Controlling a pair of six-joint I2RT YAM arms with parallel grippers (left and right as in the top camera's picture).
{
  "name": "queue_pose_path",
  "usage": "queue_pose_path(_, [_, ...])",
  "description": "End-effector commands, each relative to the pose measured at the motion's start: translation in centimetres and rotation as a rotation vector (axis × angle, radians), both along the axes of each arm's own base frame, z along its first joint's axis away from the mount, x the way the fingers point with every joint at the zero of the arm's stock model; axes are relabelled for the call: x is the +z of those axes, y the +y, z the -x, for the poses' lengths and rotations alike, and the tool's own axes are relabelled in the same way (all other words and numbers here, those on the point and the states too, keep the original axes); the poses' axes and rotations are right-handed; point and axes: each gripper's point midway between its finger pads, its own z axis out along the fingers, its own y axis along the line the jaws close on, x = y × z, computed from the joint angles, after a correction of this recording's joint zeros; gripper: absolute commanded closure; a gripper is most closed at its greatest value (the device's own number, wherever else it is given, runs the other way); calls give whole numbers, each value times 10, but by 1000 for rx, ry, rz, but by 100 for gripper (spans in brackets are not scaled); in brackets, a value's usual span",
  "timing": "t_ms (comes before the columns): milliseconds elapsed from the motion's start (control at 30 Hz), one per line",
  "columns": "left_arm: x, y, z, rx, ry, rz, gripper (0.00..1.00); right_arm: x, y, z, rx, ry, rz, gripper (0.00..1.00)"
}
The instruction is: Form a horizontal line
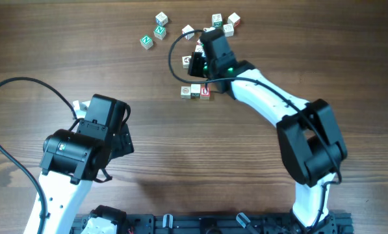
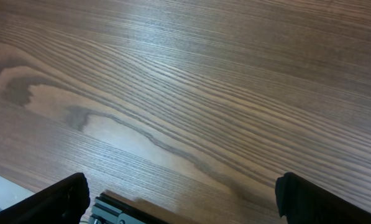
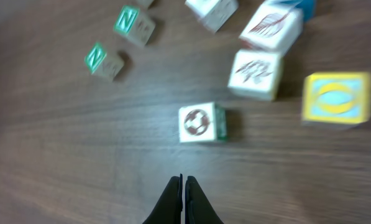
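The right gripper [image 3: 184, 198] is hovering just short of the white wooden cube with a red ring picture [image 3: 201, 122]. Its two black fingers are pressed together with nothing between them. I am judging the step in hand to be either a nudge of that ring cube or a reach for it. For a pick, the fingers are needing to spread before descending, then to straddle the ring cube squarely on two opposite faces. For a push, the closed tip is needing to meet the middle of a face, so that the cube is sliding and not spinning.

The row of three small white wooden alphabet cubes [image 1: 195, 91] is lying on the brown wood-grain table [image 1: 181, 169], on the robot's side of the ring cube and apart from it. It is looking straight and level. It is showing a brownish picture at one end, green markings in the middle and a red U at the end nearest the right arm. The cubes are sitting close together, but whether they are touching is too small to tell. The arm's wrist is passing just beside the U end, so any sweep is risking a knock.

Two green-lettered N cubes [image 3: 134, 23] and a yellow-faced wooden cube [image 3: 335, 98] are lying beyond the ring cube. The left gripper [image 2: 180, 200] is idling far from the ring cube, fingers wide apart.
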Motion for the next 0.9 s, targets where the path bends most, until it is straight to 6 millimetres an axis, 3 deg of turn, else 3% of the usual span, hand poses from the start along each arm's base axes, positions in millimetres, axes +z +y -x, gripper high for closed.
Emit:
queue_pose_path(0, [0,1,1,20,-8,4,0,-19,8,4,16,44,6,95])
queue_pose_path(300, [0,2,1,20,-9,4,0,-50,0,11,1,106,70,95])
queue_pose_path(867, [0,1,1,20,-8,4,0,-61,-3,28,18,179,106,95])
